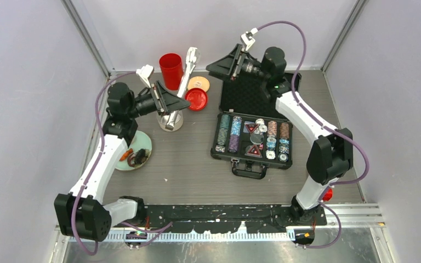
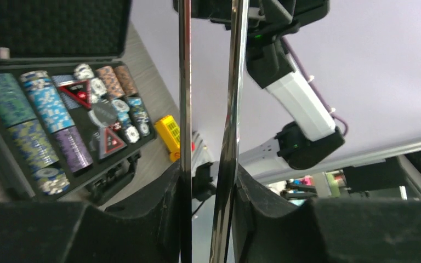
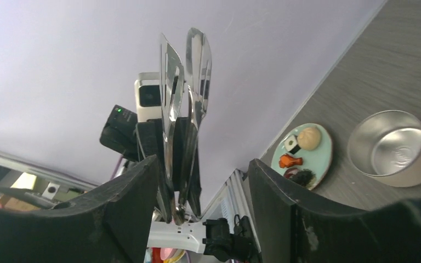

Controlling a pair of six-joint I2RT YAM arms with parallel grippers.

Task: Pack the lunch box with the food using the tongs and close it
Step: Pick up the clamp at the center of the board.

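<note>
**Two grippers at one pair of tongs, only the left one gripping**

Left gripper: closed narrow on the tongs, one finger pressed against each thin silver arm, as seen from the left wrist. Held off the table, tilted, flat tips up toward the back wall and close together. Lower end overlapping the lunch box in the top view; contact there not possible to tell.

Right gripper: jaws spread wide, holding nothing. Pointed at the upper part of the tongs from the right, fingertips near it. Through the right wrist camera, tong tips framed between the two black fingers, clear of both.

Lunch box: round steel tin, upright on the table just beside the left gripper, bare inside. Cream-tan lid off, lying flat farther back, touching or just beside a red disc, with a red cup to the left of both.

Food: all on the pale green plate, near the tin and closer to the left arm's base. Beige lump, orange piece, dark bits and a small black-and-white piece, none in the tin.

Black case of poker chips: open on the right half of the table, chips in rows, well apart from the plate.
</note>
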